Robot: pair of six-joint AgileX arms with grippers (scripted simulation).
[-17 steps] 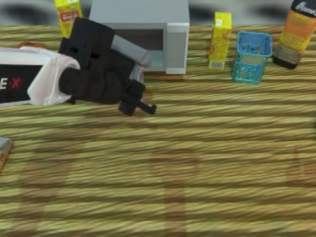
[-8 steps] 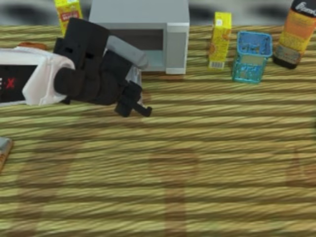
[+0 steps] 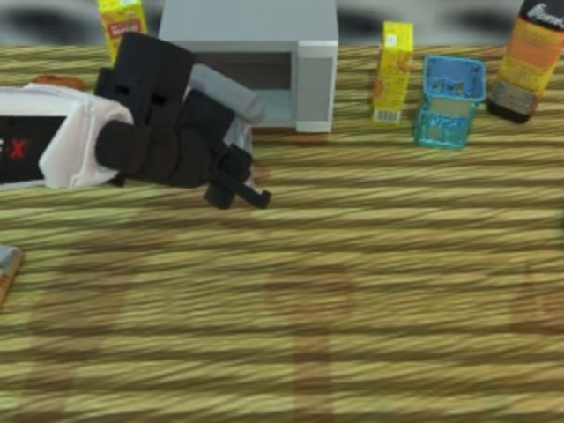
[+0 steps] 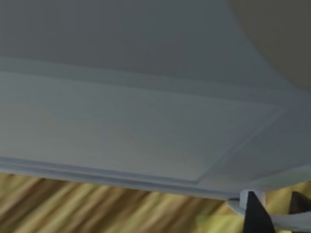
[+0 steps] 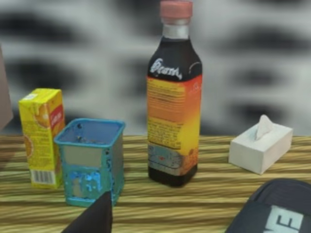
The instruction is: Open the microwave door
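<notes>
The silver-grey microwave [image 3: 248,25] stands at the back of the table, its pale cavity [image 3: 269,84] showing. The microwave door [image 3: 226,92] hangs swung out toward the front left, and its pale window panel [image 4: 121,131] fills the left wrist view. My left gripper [image 3: 244,187] is at the door's free edge, with its dark fingertips [image 4: 256,216] on either side of the pale bar handle [image 4: 286,224] and shut on it. My right gripper [image 5: 160,228] is outside the top view, parked at the right and open, with one dark finger [image 5: 95,218] showing.
A yellow juice carton [image 3: 394,70], a blue basket [image 3: 451,99] and a dark bottle [image 3: 529,57] stand right of the microwave. Another yellow carton [image 3: 121,22] is at the back left. A white tissue box [image 5: 261,144] and a dark lettered object [image 5: 279,211] lie near the right arm.
My left gripper has moved a little left and toward the front, drawing the door's free edge with it. Nearly all of that happened before the last half second.
</notes>
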